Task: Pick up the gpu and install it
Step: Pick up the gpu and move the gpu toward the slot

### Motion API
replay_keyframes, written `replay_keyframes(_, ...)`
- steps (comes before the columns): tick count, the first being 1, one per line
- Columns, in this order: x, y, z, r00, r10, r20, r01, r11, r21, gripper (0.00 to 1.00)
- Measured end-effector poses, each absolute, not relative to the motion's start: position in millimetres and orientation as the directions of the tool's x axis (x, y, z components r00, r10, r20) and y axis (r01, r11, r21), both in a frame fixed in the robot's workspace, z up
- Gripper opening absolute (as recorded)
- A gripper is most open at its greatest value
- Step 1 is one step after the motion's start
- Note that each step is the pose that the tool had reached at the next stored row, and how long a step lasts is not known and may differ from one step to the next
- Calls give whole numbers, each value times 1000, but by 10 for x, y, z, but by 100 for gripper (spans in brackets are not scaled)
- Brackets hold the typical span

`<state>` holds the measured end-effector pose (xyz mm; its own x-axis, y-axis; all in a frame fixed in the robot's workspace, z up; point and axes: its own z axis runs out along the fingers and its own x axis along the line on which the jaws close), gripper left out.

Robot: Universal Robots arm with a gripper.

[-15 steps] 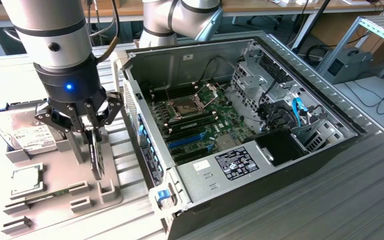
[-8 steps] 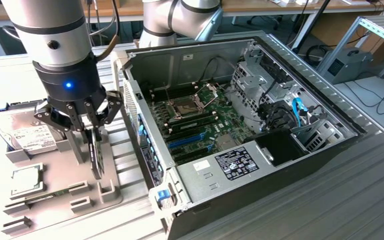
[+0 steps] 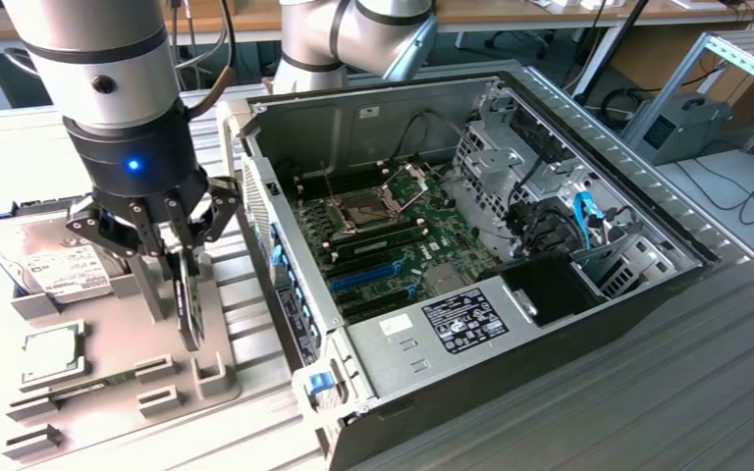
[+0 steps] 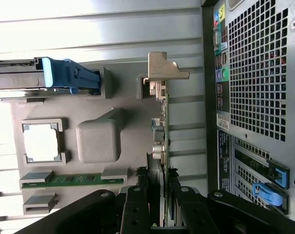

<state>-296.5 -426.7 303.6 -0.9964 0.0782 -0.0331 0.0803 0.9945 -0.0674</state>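
gpu [image 3: 191, 306] hangs on edge above the grey holder tray [image 3: 209, 381], just beside the open computer case [image 3: 262, 196]. the hand [image 3: 181, 257] is clamped on its upper edge, one finger against each face. it looks thin, light and stiff but fragile, so the board's rim seems the safest hold. its metal bracket [image 4: 164, 68] juts out at one end and could snag. room is tight toward the case wall and open above the desk [image 3: 691, 392].

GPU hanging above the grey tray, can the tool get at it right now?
Very likely yes: the tool straddles the gpu from above, closed on its two faces, and nothing on the grey tray stands in between.
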Motion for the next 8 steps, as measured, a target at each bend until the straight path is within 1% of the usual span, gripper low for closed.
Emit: replay_keyframes(8,-2965,-4267,3055,-996,78,-33,80,994,-67,26)
